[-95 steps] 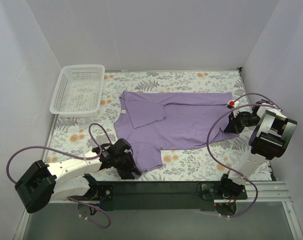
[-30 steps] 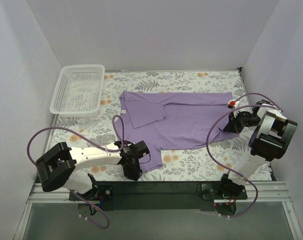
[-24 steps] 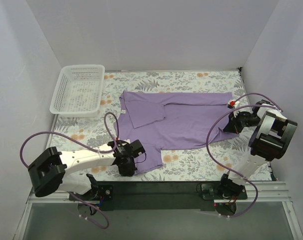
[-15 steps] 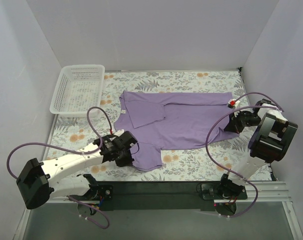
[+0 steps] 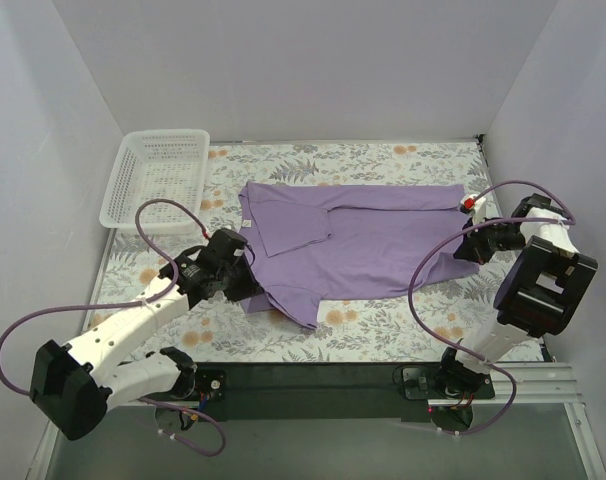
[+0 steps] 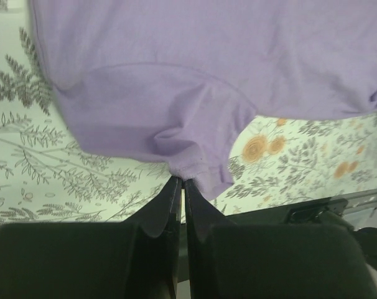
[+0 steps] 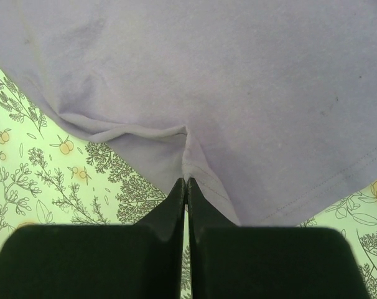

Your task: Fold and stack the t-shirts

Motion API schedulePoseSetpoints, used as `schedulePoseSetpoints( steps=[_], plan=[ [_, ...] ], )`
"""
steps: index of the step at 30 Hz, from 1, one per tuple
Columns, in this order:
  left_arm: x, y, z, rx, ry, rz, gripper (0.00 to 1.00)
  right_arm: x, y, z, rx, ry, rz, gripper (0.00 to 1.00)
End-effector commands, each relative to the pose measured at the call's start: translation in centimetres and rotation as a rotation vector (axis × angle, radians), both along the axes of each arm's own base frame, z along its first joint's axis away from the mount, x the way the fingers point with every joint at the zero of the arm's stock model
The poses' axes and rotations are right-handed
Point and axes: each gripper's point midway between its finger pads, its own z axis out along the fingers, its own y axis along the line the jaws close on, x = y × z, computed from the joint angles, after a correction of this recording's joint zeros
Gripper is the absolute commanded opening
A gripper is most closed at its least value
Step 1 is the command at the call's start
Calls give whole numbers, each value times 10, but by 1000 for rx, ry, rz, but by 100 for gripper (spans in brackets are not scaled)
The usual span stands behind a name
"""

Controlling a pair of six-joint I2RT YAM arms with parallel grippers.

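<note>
Left gripper (image 6: pixel 182 180) is pinched shut on the near sleeve hem of the lavender t-shirt (image 5: pixel 373 240). Right gripper (image 7: pixel 186 180) is clamped on its bottom hem. It lies spread over the floral table cover (image 5: pixel 383 160), beside a white basket (image 5: pixel 158 180).

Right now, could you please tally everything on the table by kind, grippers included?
t-shirt: 1
basket: 1
table cover: 1
grippers: 2, left gripper and right gripper, both shut on the t-shirt
Total: 5
</note>
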Motion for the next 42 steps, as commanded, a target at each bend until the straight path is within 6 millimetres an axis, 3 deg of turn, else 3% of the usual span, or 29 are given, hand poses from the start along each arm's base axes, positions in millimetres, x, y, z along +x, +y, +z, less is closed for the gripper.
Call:
schedulePoseSetpoints(
  steps=[1, 10, 14, 25, 35, 42],
  plan=[
    [28, -10, 42, -87, -118, -37, 0, 2, -3, 18, -9, -25, -12, 1],
    [67, 2, 70, -145, -190, 21, 0, -3, -20, 27, -7, -34, -86, 1],
    [80, 8, 75, -181, -200, 43, 0, 1, -31, 28, -2, -30, -125, 1],
    [127, 17, 100, -236, -246, 46, 0, 18, -35, 34, 32, -42, -136, 1],
    [158, 28, 102, -242, -245, 56, 0, 32, -43, 35, 43, -38, -151, 1],
    [176, 39, 114, -243, -276, 74, 0, 36, -44, 38, 54, -46, -154, 1]
  ],
)
